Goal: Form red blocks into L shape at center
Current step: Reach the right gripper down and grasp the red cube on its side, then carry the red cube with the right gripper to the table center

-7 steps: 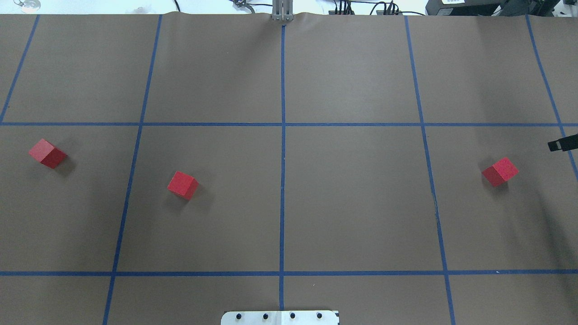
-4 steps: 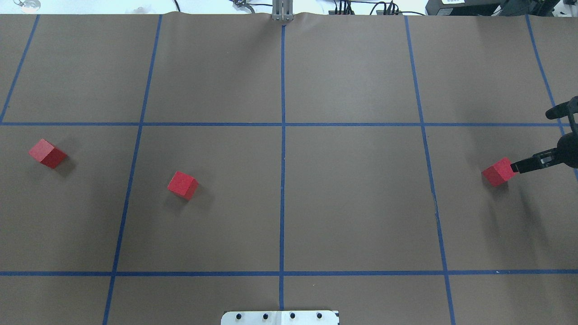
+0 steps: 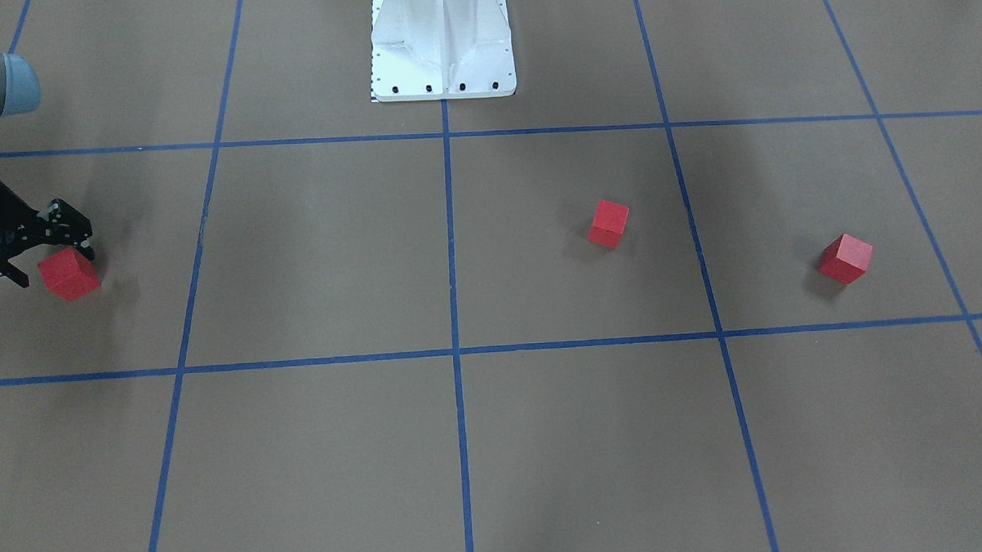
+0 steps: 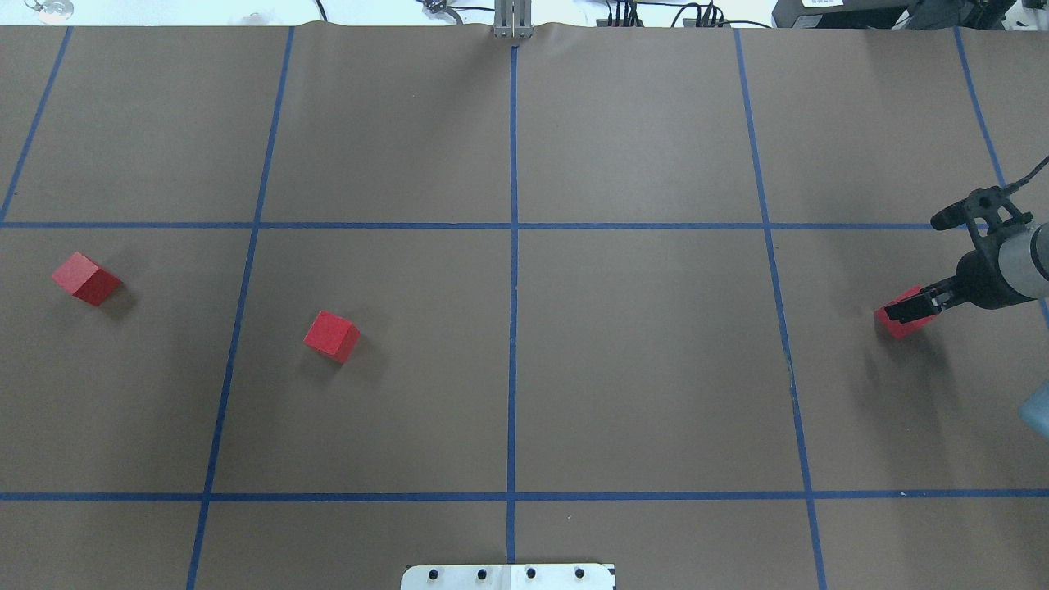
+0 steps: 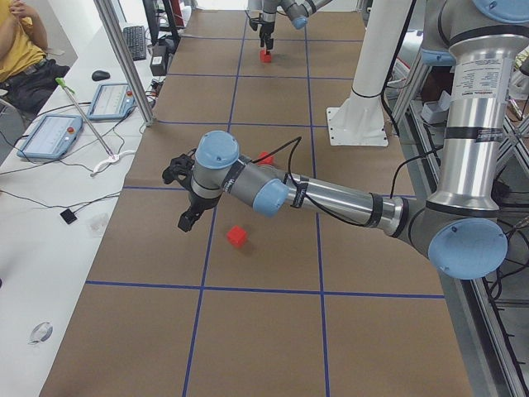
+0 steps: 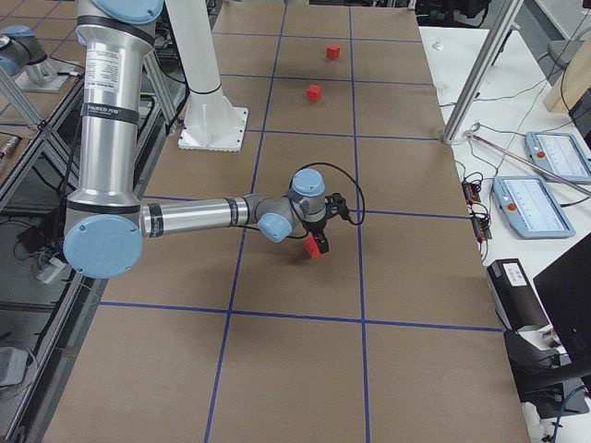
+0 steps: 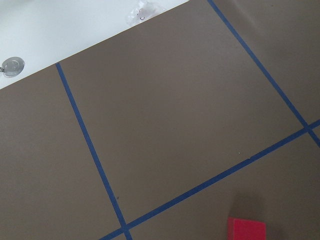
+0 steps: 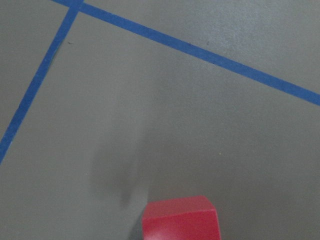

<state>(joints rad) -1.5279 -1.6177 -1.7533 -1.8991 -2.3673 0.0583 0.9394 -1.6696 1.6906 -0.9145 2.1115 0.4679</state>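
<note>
Your right end effector is hovering right over the red block lying out at 3 o'clock from the center. Its jaws are standing wide, with one finger showing on each side of the cube in the front-facing view, and I judge it is holding nothing. From the tips the block is sitting just toward 7 o'clock and below, touching or nearly so. The right wrist camera is catching it only at the 6 o'clock edge of its frame. Being a cube, it is offering no long axis, but it is sitting turned off the grid, so you are probably needing the jaws squared to two opposite faces before closing. Along the middle blue tape line no block is lying yet. The inner block and the outer block are waiting at 9 o'clock, nearer your left end effector. That one is standing wide open.
</note>
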